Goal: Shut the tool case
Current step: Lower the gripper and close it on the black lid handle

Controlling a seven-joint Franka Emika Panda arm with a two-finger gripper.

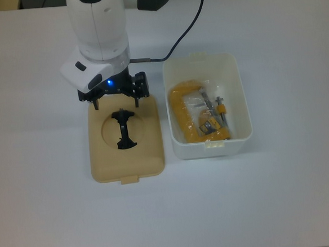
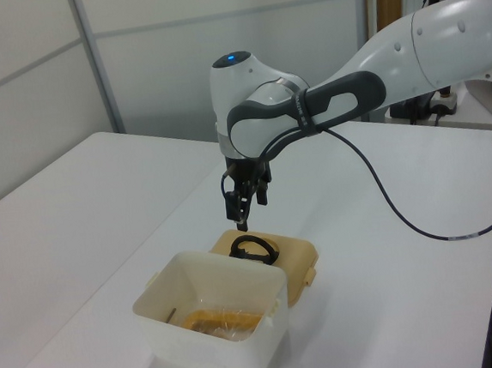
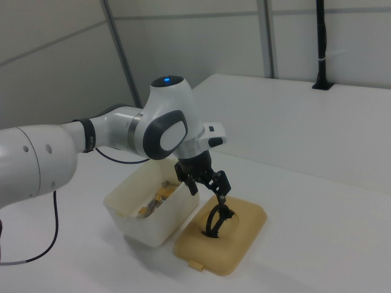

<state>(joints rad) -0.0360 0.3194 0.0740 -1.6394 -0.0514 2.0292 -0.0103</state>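
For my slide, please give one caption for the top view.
Open gripper above the tan lid, beside the open white box.
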